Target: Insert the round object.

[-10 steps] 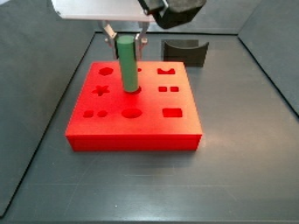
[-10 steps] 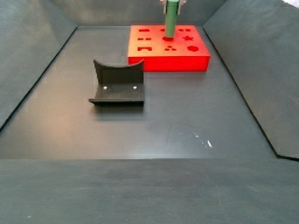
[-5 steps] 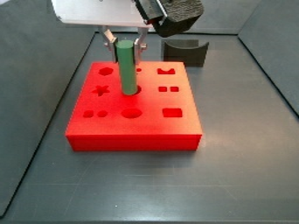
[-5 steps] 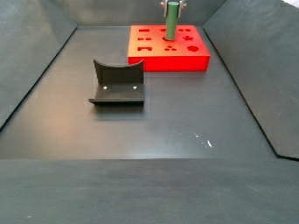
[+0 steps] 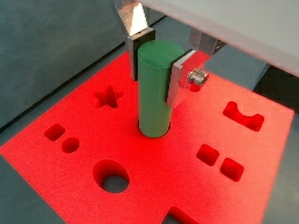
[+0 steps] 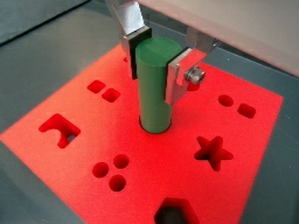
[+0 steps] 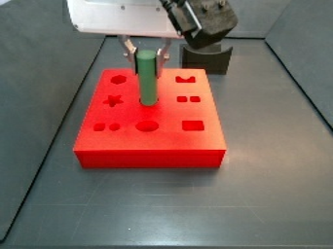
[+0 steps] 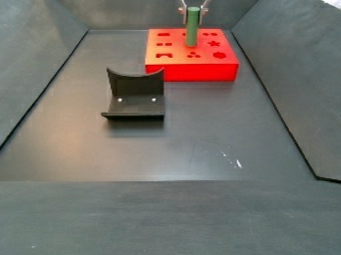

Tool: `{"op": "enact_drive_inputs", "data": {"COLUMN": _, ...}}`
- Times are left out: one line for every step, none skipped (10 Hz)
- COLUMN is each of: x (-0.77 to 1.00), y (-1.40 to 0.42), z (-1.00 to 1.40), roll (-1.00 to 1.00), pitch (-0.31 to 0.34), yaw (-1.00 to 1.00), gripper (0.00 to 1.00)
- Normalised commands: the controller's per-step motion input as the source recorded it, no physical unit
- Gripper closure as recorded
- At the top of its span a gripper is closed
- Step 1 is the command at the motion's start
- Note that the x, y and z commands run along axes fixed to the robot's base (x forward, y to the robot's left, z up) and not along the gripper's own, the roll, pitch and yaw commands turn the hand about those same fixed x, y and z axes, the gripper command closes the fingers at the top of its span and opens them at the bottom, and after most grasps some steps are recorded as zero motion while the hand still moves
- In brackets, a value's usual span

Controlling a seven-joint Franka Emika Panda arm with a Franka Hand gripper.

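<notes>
The peg (image 5: pixel 156 92) stands bolt upright, long axis vertical, its lower end sunk into a round hole near the middle of the red block (image 5: pixel 70 166). It is smooth, plain green, round in section, with a flat top visible in both wrist views (image 6: pixel 156 83). The gripper (image 5: pixel 163 54) sits directly above the block, pinching the peg near its top: one silver finger (image 5: pixel 139 24) flat against one side, the other plate (image 5: pixel 183 77) pressed to the opposite side, a screw head showing on it.

The block is a flat, matte red slab, foam-like in texture, cut with shaped holes: a star (image 6: pixel 214 149), a round hole (image 5: pixel 112 183), small paired squares (image 5: pixel 219 161), an arch-like notch (image 6: pixel 59 129). In a side view the peg (image 7: pixel 147 78) rises from the block's (image 7: pixel 150 146) middle, under the gripper (image 7: pixel 147 51). Beyond the block's far edge sits a dark grey curved block (image 7: pixel 208 58). In a side view, the fixture (image 8: pixel 134 97) stands on the dark floor, well apart from the block (image 8: pixel 224 70) and peg (image 8: pixel 192 26).
</notes>
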Motion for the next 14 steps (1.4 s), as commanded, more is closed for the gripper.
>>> {"op": "enact_drive_inputs", "data": {"x": 0.0, "y": 0.0, "z": -0.27, "roll": 0.1, "pitch": 0.0, "yaw": 0.0, "gripper": 1.0}}
{"op": "enact_drive_inputs", "data": {"x": 0.0, "y": -0.01, "z": -0.44, "roll": 0.05, "pitch": -0.059, "yaw": 0.0, "gripper": 1.0}}
{"op": "enact_drive_inputs", "data": {"x": 0.0, "y": 0.0, "z": -0.54, "roll": -0.02, "pitch": -0.109, "yaw": 0.03, "gripper": 1.0}}
{"op": "enact_drive_inputs", "data": {"x": 0.0, "y": 0.0, "z": -0.84, "roll": 0.0, "pitch": -0.204, "yaw": 0.06, "gripper": 1.0}}
{"op": "enact_drive_inputs", "data": {"x": 0.0, "y": 0.0, "z": -0.83, "roll": 0.05, "pitch": -0.203, "yaw": 0.07, "gripper": 1.0}}
{"op": "enact_drive_inputs", "data": {"x": 0.0, "y": 0.0, "z": -0.82, "roll": 0.07, "pitch": -0.199, "yaw": 0.08, "gripper": 1.0}}
{"op": "enact_drive_inputs", "data": {"x": 0.04, "y": 0.0, "z": -0.81, "roll": 0.06, "pitch": -0.203, "yaw": 0.05, "gripper": 1.0}}
{"op": "enact_drive_inputs", "data": {"x": 0.1, "y": -0.05, "z": -0.79, "roll": 0.03, "pitch": -0.214, "yaw": 0.05, "gripper": 1.0}}
{"op": "enact_drive_inputs", "data": {"x": 0.11, "y": -0.06, "z": -0.8, "roll": 0.03, "pitch": -0.211, "yaw": 0.04, "gripper": 1.0}}
{"op": "enact_drive_inputs", "data": {"x": 0.03, "y": -0.01, "z": -0.7, "roll": 0.13, "pitch": -0.166, "yaw": 0.07, "gripper": 1.0}}
{"op": "enact_drive_inputs", "data": {"x": -0.03, "y": -0.03, "z": -0.35, "roll": 0.45, "pitch": -0.024, "yaw": 0.28, "gripper": 1.0}}
{"op": "enact_drive_inputs", "data": {"x": 0.0, "y": -0.05, "z": -0.23, "roll": 0.5, "pitch": -0.006, "yaw": 0.34, "gripper": 1.0}}
{"op": "enact_drive_inputs", "data": {"x": 0.0, "y": -0.03, "z": -0.17, "roll": 0.5, "pitch": 0.0, "yaw": 0.36, "gripper": 1.0}}
{"op": "enact_drive_inputs", "data": {"x": 0.0, "y": -0.06, "z": -0.18, "roll": 0.5, "pitch": 0.0, "yaw": 0.33, "gripper": 1.0}}
